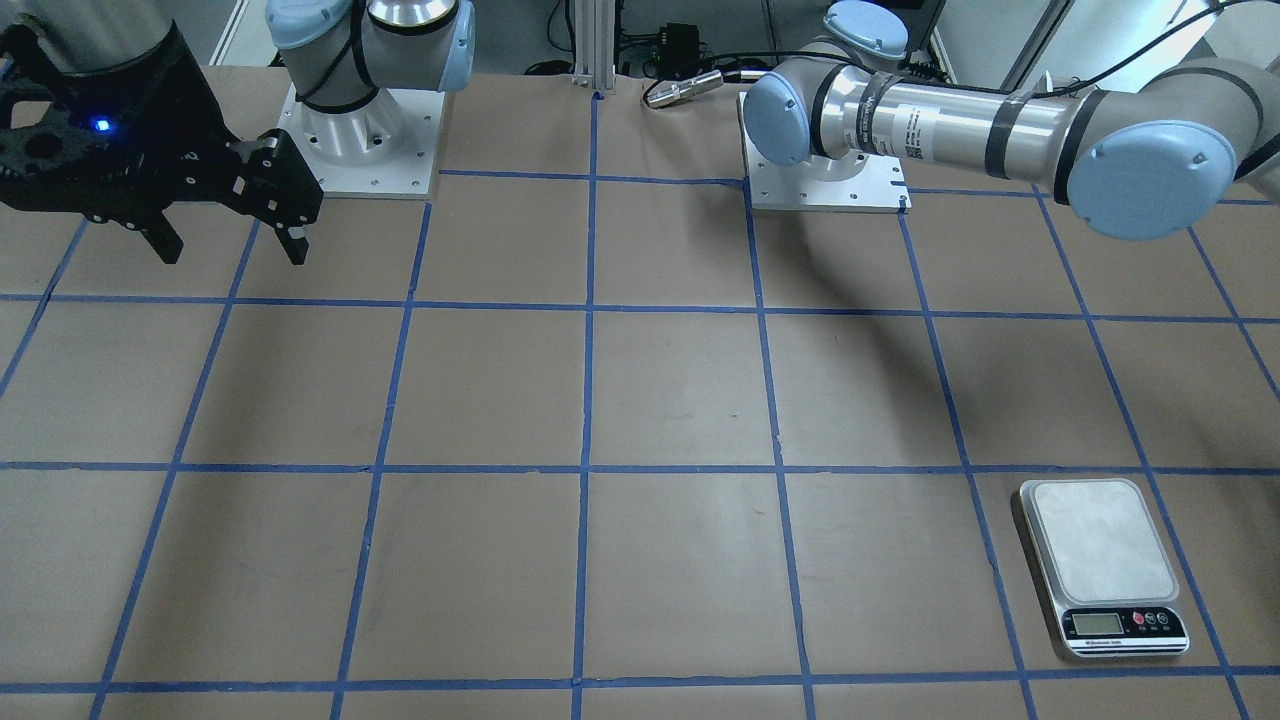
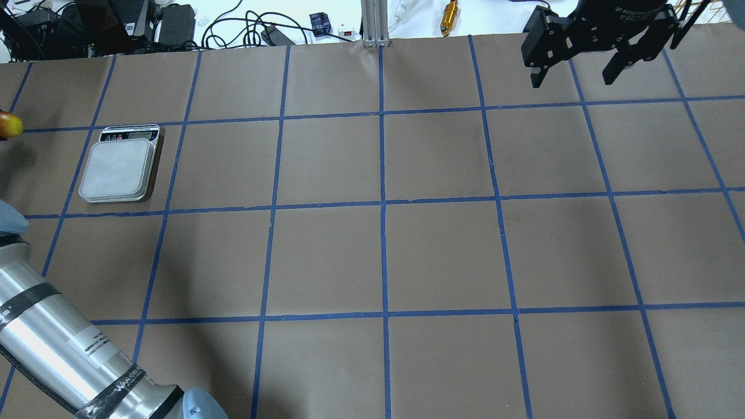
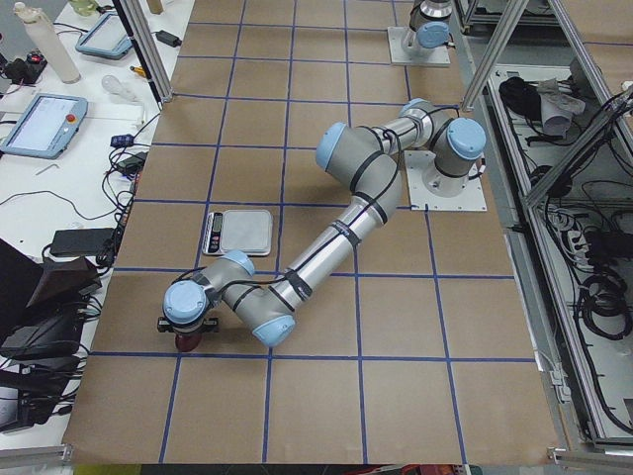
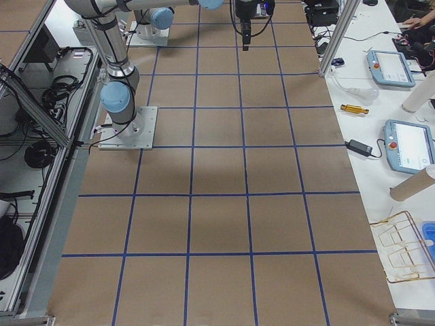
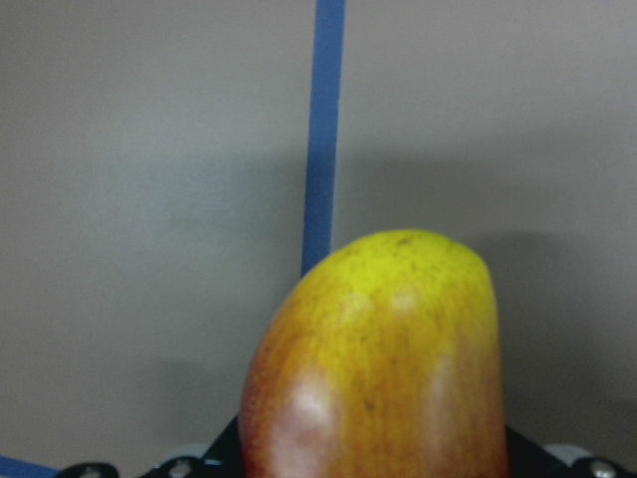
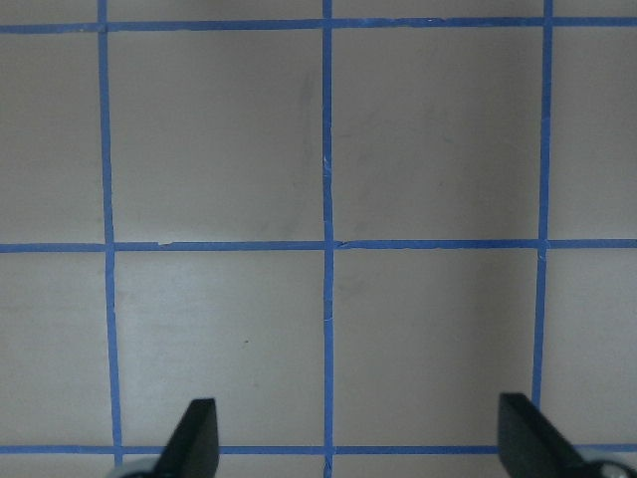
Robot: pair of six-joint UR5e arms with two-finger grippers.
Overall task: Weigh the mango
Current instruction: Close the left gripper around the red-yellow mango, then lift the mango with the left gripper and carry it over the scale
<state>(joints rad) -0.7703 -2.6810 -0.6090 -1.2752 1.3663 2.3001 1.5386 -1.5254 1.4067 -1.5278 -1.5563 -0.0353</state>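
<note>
**Mango at the left hand, off the scale**

The mango point(image 5: 383, 368) shows low in the left hand's point(image 3: 185, 325) camera. That hand grips it. It is near the scale point(image 2: 119, 169), not touching. The right hand point(image 2: 571, 80) hovers with its fingers spread over the counter point(image 2: 442, 256). The scale's lettering is unreadable.

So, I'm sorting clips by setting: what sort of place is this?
Likely a robotics lab: a left arm and right arm bolted to a grid-taped table, teach pendants on the side bench.

Only "WANCED" is legible, on the black band point(image 2: 125, 389) around the left arm point(image 2: 46, 343).
</note>
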